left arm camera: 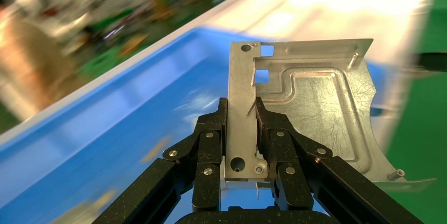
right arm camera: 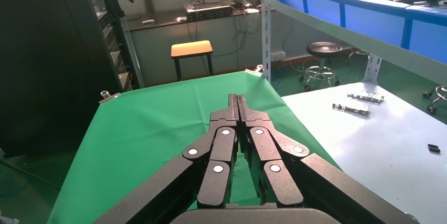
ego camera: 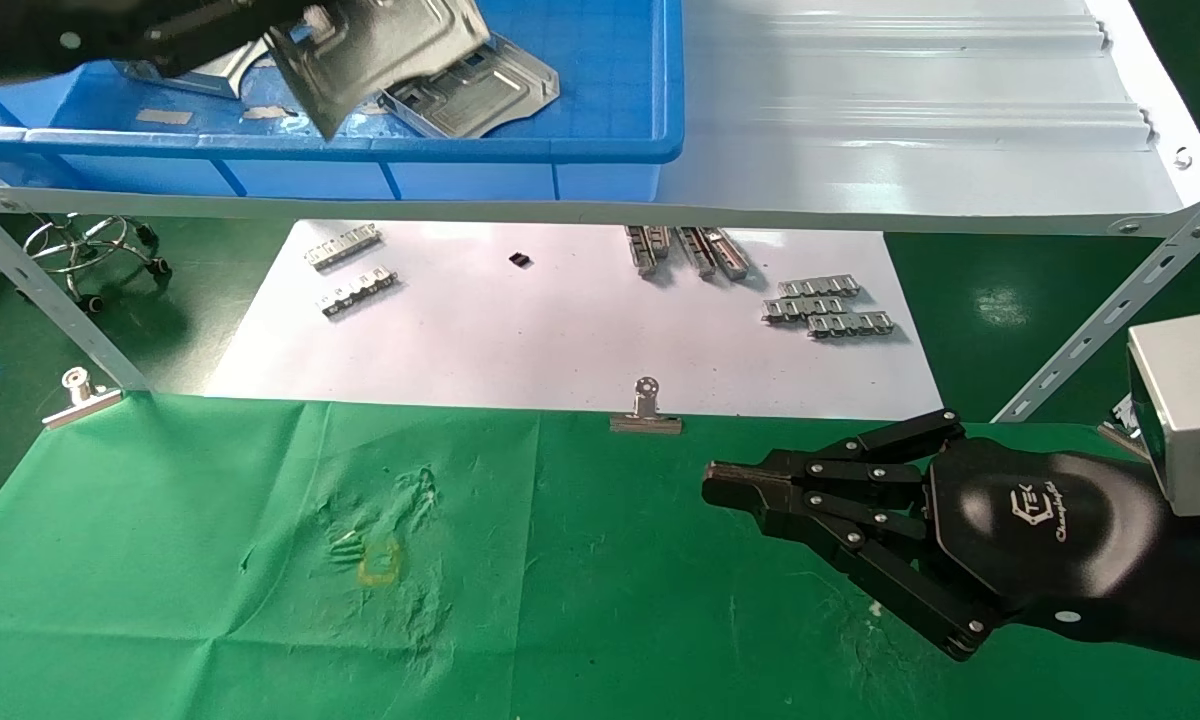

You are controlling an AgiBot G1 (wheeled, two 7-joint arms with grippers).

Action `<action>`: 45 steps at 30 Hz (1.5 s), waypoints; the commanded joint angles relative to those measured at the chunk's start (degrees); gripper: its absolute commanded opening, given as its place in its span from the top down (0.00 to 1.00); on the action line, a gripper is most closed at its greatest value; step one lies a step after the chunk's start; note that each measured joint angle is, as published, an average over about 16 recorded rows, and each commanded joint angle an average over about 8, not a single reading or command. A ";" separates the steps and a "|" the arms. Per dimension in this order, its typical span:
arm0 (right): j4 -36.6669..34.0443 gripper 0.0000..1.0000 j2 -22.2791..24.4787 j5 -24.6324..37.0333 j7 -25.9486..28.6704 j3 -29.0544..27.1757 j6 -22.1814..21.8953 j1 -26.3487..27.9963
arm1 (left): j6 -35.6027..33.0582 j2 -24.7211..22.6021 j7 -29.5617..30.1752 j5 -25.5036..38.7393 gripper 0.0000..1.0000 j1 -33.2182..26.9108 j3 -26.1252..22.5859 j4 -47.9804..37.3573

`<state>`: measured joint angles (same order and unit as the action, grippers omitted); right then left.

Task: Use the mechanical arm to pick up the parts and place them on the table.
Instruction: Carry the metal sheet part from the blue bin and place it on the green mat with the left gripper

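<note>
— Where's my left gripper?

— Up over the blue bin on the grey shelf. Its fingers are clamped on the flat edge of a silver part, which hangs tilted above the bin.

— Other parts?

— I see two more plates lying inside the bin, just beside the lifted one.

— And my right gripper?

— High over the green table, fingers pressed together, holding nothing.
</note>
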<state>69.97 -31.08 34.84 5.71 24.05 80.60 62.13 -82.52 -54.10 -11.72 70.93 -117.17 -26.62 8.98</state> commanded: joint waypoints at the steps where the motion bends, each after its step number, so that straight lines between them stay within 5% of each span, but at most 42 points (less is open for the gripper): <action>1: 0.00 1.00 0.00 0.00 0.00 0.00 0.00 0.00 | -6.18 1.28 -2.91 -1.18 1.00 0.49 0.67 0.73; 11: 0.00 1.00 0.00 0.00 0.00 0.00 0.00 0.00 | -9.52 7.01 -10.58 -3.46 1.00 8.36 -5.45 15.07; 22: 0.00 1.00 0.00 0.00 0.00 0.00 0.00 0.00 | -9.01 13.86 -9.72 -11.89 1.00 19.36 -17.79 31.10; 30: 0.00 1.00 0.00 0.00 0.00 0.00 0.00 0.00 | -7.23 13.80 -9.89 -9.94 1.00 21.34 -26.22 32.01; 45: 0.00 1.00 0.00 0.00 0.00 0.00 0.00 0.00 | 1.36 10.47 -14.33 -4.15 1.00 23.25 -28.76 26.33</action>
<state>69.97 -31.08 34.84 5.71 24.05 80.60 62.13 -81.57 -43.50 -26.19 66.59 -93.96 -55.32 35.56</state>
